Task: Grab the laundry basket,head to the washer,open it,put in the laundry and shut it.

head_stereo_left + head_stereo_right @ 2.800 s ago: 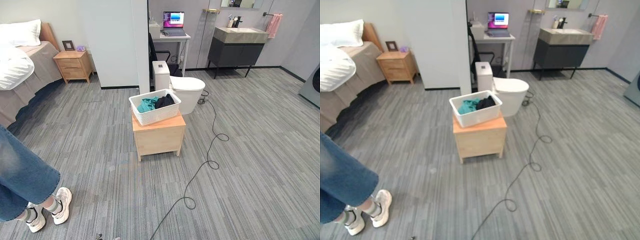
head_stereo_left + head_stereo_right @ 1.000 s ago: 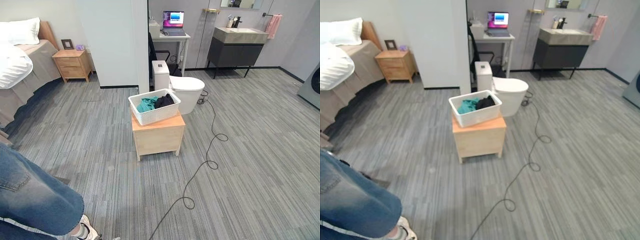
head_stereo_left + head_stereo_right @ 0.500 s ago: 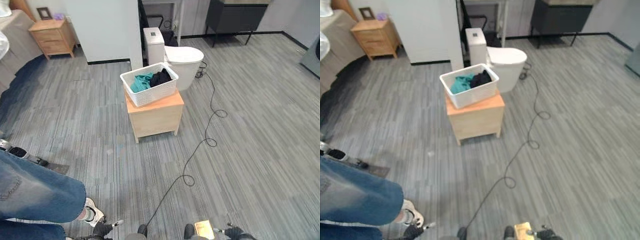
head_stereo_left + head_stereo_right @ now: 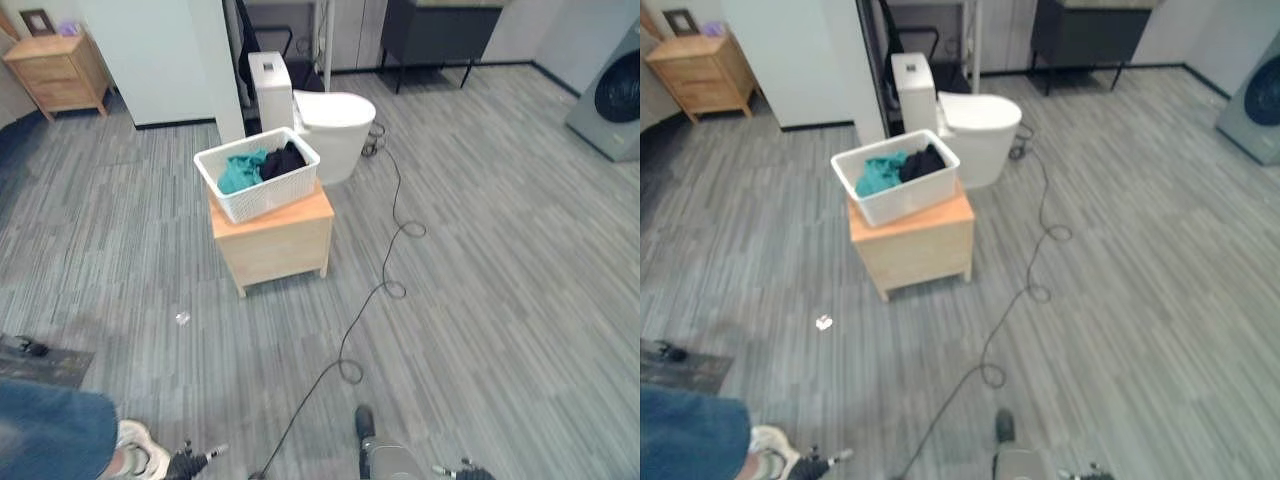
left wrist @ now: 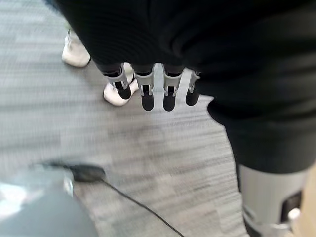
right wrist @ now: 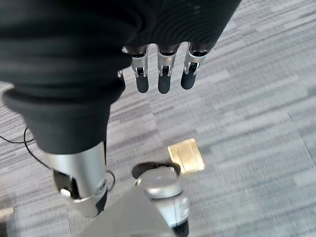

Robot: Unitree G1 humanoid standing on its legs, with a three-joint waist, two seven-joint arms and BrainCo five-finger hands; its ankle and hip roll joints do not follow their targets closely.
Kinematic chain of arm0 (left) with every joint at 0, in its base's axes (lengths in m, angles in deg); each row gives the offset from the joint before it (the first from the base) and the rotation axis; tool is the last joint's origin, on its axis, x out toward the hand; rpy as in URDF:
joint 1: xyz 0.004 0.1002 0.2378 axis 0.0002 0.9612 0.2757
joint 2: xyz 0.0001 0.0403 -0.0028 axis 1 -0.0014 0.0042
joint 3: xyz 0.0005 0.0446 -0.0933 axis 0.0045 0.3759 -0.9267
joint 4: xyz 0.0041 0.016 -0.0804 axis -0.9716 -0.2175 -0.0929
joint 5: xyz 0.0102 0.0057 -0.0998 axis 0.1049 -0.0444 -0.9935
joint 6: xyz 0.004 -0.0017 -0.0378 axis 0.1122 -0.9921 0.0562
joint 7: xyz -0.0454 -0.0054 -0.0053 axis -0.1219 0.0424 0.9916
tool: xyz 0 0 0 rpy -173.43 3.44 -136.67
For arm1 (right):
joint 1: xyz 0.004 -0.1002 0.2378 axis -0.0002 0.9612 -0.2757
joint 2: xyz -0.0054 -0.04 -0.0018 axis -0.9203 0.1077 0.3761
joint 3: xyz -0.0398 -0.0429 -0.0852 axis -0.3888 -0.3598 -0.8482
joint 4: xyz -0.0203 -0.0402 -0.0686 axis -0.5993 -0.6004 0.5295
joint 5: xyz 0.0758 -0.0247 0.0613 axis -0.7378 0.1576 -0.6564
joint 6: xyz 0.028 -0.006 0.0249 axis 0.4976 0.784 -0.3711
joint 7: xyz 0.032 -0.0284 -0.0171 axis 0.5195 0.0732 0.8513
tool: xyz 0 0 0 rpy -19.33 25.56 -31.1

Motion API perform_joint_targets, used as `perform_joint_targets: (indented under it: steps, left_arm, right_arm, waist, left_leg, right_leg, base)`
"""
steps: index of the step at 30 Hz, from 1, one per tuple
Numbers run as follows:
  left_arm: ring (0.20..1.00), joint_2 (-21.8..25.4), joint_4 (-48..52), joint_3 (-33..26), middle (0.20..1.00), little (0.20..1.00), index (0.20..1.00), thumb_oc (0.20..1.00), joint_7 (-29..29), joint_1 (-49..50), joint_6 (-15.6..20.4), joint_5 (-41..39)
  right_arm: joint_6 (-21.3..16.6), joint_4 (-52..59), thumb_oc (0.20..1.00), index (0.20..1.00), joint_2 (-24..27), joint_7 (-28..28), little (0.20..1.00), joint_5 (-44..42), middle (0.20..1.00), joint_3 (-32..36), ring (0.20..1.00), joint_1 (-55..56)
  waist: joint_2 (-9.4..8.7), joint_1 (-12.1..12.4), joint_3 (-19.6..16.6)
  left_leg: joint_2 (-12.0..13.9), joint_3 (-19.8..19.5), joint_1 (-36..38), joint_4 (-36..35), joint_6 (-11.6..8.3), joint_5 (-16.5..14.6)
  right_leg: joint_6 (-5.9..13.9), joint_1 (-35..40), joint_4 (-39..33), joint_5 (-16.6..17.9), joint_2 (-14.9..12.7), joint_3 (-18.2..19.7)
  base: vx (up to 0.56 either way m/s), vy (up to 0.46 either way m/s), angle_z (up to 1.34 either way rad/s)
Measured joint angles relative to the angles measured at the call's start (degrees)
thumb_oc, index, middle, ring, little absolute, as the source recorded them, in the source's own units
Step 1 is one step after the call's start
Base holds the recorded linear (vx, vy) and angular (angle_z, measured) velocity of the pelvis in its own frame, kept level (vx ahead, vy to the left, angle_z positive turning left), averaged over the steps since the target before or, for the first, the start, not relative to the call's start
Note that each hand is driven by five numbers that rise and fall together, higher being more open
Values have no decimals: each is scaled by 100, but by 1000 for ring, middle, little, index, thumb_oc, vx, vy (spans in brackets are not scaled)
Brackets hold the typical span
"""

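A white laundry basket [image 4: 257,177] with teal and black clothes in it stands on a low wooden cabinet [image 4: 272,238] some way ahead on the floor. The grey washer [image 4: 612,95] with its round dark door stands at the far right edge. My left hand [image 5: 147,96] hangs over the carpet with straight fingers and holds nothing. My right hand [image 6: 164,74] hangs the same way, fingers straight and empty, above the floor.
A white toilet [image 4: 320,115] stands just behind the cabinet, a wooden nightstand [image 4: 55,70] at the far left. A person's jeans leg [image 4: 50,435] and shoe are at the lower left. A small white scrap [image 4: 824,322] and a brass floor plate [image 6: 186,155] lie on the carpet.
The camera has tilted down and turned right, so the washer shows more and the bed has left the picture. The person's leg has shifted to the lower left corner. The basket stays on the cabinet.
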Motion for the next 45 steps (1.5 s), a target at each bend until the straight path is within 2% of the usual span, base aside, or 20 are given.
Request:
perform_joint_targets:
  steps: [3, 4, 5, 6, 7, 9, 12, 15, 21, 25, 27, 28, 31, 33, 34, 36, 38, 40, 41, 45]
  left_arm:
    - [1000, 111, 214, -21, 1000, 1000, 1000, 1000, -2, -109, 6, -122]
    - [1000, 121, 217, -41, 1000, 1000, 1000, 1000, -2, -49, 3, -216]
    - [1000, 186, 245, -36, 1000, 1000, 1000, 1000, -15, -36, -3, -274]
    - [1000, 221, 246, -31, 1000, 1000, 1000, 1000, -8, -53, -4, -277]
    - [1000, 264, 340, -12, 1000, 1000, 1000, 1000, 6, -42, -13, -272]
    - [1000, 269, 805, -15, 1000, 1000, 1000, 1000, 30, -43, 3, -269]
    - [1000, 237, 968, -86, 1000, 1000, 1000, 1000, 35, -36, 4, -273]
    - [1000, 276, 996, -279, 1000, 1000, 1000, 1000, 85, 136, -2, -301]
    - [1000, 368, 1013, -679, 1000, 1000, 1000, 1000, 76, 149, 0, -545]
    - [1000, 320, 1249, -903, 1000, 1000, 1000, 1000, -63, 46, 5, -777]
    - [1000, 311, 1489, -994, 1000, 1000, 1000, 1000, -256, 5, 28, -774]
    - [1000, 310, 1609, -962, 1000, 1000, 1000, 1000, -370, -3, 76, -761]
    - [1000, 354, 1777, -981, 1000, 1000, 1000, 1000, -585, -15, 109, -749]
    - [1000, 356, 1978, -984, 1000, 1000, 1000, 1000, -630, 51, 116, -738]
    - [1000, 369, 2269, -1038, 1000, 1000, 1000, 1000, -728, 32, 169, -704]
    - [1000, 351, 2304, -1097, 1000, 1000, 1000, 1000, -782, -76, 157, -703]
    - [1000, 391, 2609, -1254, 1000, 1000, 1000, 1000, -929, -242, 117, -699]
    - [1000, 505, 2723, -1214, 1000, 1000, 1000, 1000, -1005, -302, 135, -649]
    - [1000, 624, 2884, -1191, 1000, 1000, 1000, 1000, -1025, -284, 130, -647]
    - [1000, 725, 3249, -1233, 1000, 1000, 1000, 1000, -1135, -36, 148, -646]
  right_arm:
    - [-48, 142, 1000, 1000, -34, -4, 1000, -44, 1000, 77, 1000, -56]
    - [-108, 307, 1000, 1000, -6, 1, 1000, -122, 1000, 73, 1000, 1]
    - [-131, 507, 1000, 1000, -33, -10, 1000, -179, 1000, 54, 1000, 47]
    - [-205, 515, 1000, 1000, -36, -16, 1000, -227, 1000, -5, 1000, 8]
    - [-179, 890, 1000, 1000, 53, -21, 1000, -264, 1000, -88, 1000, 37]
    - [-193, 1810, 1000, 1000, 402, -13, 1000, -259, 1000, -16, 1000, 165]
    - [-211, 2796, 1000, 1000, 834, -14, 1000, -248, 1000, 205, 1000, 251]
    - [-201, 2892, 1000, 1000, 928, -16, 1000, -194, 1000, 208, 1000, -150]
    - [-148, 3000, 1000, 1000, 947, -14, 1000, 24, 1000, -182, 1000, -1060]
    - [-150, 3317, 1000, 1000, 937, -17, 1000, 25, 1000, -297, 1000, -1485]
    - [-165, 3646, 1000, 1000, 939, -17, 1000, 36, 1000, -294, 1000, -1319]
    - [-128, 3762, 1000, 1000, 945, -28, 1000, 136, 1000, -254, 1000, -1111]
    - [-113, 3884, 1000, 1000, 756, -68, 1000, 260, 1000, -258, 1000, -787]
    - [-112, 3910, 1000, 1000, 761, -131, 1000, 260, 1000, -223, 1000, -649]
    - [-90, 3911, 1000, 1000, 750, -151, 1000, 265, 1000, -117, 1000, -525]
    - [-90, 3920, 1000, 1000, 756, -184, 1000, 307, 1000, -34, 1000, -506]
    - [-80, 4037, 1000, 1000, 721, -274, 1000, 389, 1000, -4, 1000, -460]
    - [-57, 4032, 1000, 1000, 728, -282, 1000, 410, 1000, -40, 1000, -350]
    - [-54, 3984, 1000, 1000, 711, -292, 1000, 411, 1000, -41, 1000, -293]
    - [4, 3710, 1000, 1000, 681, -303, 1000, 437, 1000, -47, 1000, -281]
  waist:
    - [-417, 188, 38]
    - [-417, 211, -14]
    - [-549, 207, -48]
    - [-582, 184, -24]
    - [-648, 174, -15]
    - [-557, 190, 68]
    - [-291, 259, 275]
    - [-293, 521, 344]
    - [-597, 1044, 663]
    - [-722, 1192, 716]
    - [-633, 1233, 636]
    - [-470, 1254, 448]
    - [-561, 1299, 286]
    - [-531, 1193, 189]
    - [-573, 1148, 105]
    - [-484, 1106, 98]
    - [-170, 937, 287]
    - [-61, 794, 386]
    - [-103, 684, 407]
    - [-441, 759, 315]
  left_leg:
    - [-54, 65, -1531, 2968, 319, 696]
    - [-1, -31, -1799, 3244, 346, 1787]
    - [258, 306, -1962, 3619, 418, 2073]
    - [516, 602, -2053, 3803, 420, 1868]
    - [661, 1163, -2131, 3653, 318, 1430]
    - [359, 1902, -2194, 2560, 82, 705]
    - [-245, 1933, -2230, 989, 54, 704]
    - [-1097, 953, -2241, -530, 14, 760]
    - [-1203, -10, -2538, -946, 68, 1063]
    - [-1136, 524, -2611, -508, 258, 1138]
    - [-1146, 1103, -2470, -154, 569, 1033]
    - [-1190, 1258, -2240, -165, 958, 1007]
    - [-1521, 1239, -1702, -288, 1443, 1221]
    - [-1606, 1182, -1633, -252, 1347, 1348]
    - [-1870, 984, -1398, -257, 1484, 1041]
    - [-1989, 834, -1262, -213, 1607, 869]
    - [-1886, 343, -939, -351, 1538, 824]
    - [-1821, 95, -607, -498, 1300, 924]
    - [-1804, -98, -398, -576, 1179, 845]
    - [-1803, -67, -211, -432, 870, 519]
  right_leg:
    - [-494, 426, -211, -47, 211, -211]
    - [-770, 494, -157, -80, 425, -273]
    - [-717, 621, -305, -190, 420, -356]
    - [-759, 746, -333, -240, 526, -437]
    - [-1100, 964, -347, -500, 640, -490]
    - [-925, 1224, -645, -359, 608, -561]
    - [-817, 1458, -875, -346, 611, -608]
    - [-731, 1875, -1263, -391, 736, -288]
    - [-491, 2582, -1402, -622, 1126, 367]
    - [-260, 3092, -1445, -777, 1075, 629]
    - [-157, 3416, -1424, -856, 1055, 569]
    - [-126, 3564, -1330, -877, 1082, 567]
    - [115, 3312, 44, -1090, 724, 281]
    - [-61, 2988, 930, -1045, 615, -31]
    - [-43, 2393, 2211, -1137, 241, -163]
    - [28, 1825, 3144, -1211, -7, -44]
    - [23, 847, 3809, -1451, -254, -473]
    - [44, 385, 3376, -1605, -357, -725]
    - [94, 276, 2393, -1650, -402, -862]
    - [156, 214, 595, -941, -483, -942]
  base:
    - [206, -460, 11]
    - [146, -207, -13]
    - [207, -186, 8]
    - [311, -223, 33]
    - [374, -141, 44]
    - [227, -82, 27]
    - [234, -4, 7]
    - [377, 1, -43]
    - [360, 80, -61]
    - [409, 269, -40]
    - [456, 339, -3]
    - [491, 356, 9]
    - [410, 323, 0]
    - [304, 275, 25]
    - [182, 167, 21]
    - [241, 177, 14]
    - [299, 108, 35]
    - [217, -16, 65]
    - [99, -41, 71]
    - [92, -74, 39]
